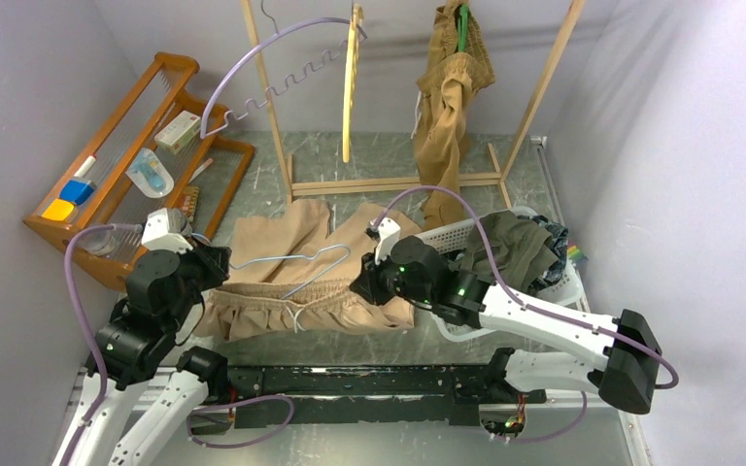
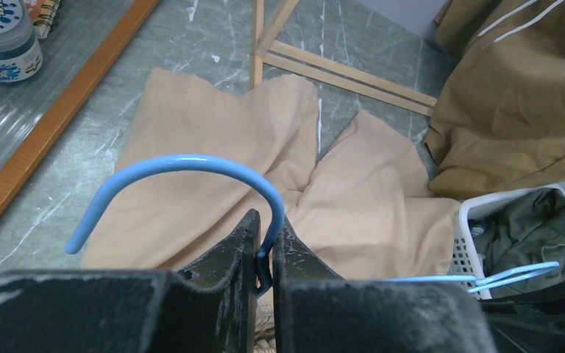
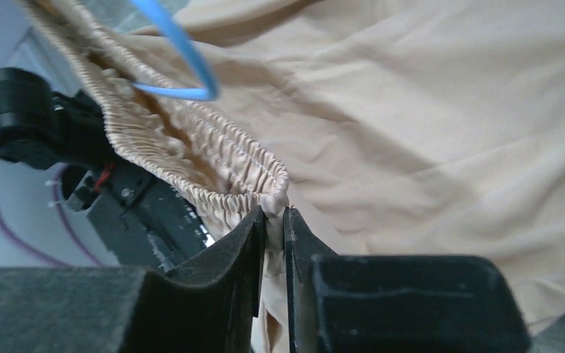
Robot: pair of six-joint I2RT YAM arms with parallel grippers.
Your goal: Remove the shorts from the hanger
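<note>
The light beige shorts point(image 1: 272, 238) lie spread on the table with a pale blue wire hanger point(image 1: 282, 258) over their gathered waistband. My left gripper point(image 1: 216, 267) is shut on the hanger's neck point(image 2: 266, 250), just below its curved hook point(image 2: 184, 163). My right gripper point(image 3: 274, 217) is shut on the right end of the beige shorts' elastic waistband point(image 3: 213, 162), and the hanger's wire point(image 3: 184, 51) crosses above it. Tan-brown shorts point(image 1: 452, 87) with a drawstring hang on the rack behind. Olive green shorts point(image 1: 510, 248) and a dark printed pair point(image 1: 554, 238) lie in the basket.
A white plastic basket point(image 1: 447, 233) stands right of the beige shorts. The wooden clothes rack point(image 1: 291, 184) stands at the back with an empty hanger point(image 1: 353, 78). A wooden shelf point(image 1: 117, 165) with small items, including a bottle point(image 2: 4, 40), leans at the left.
</note>
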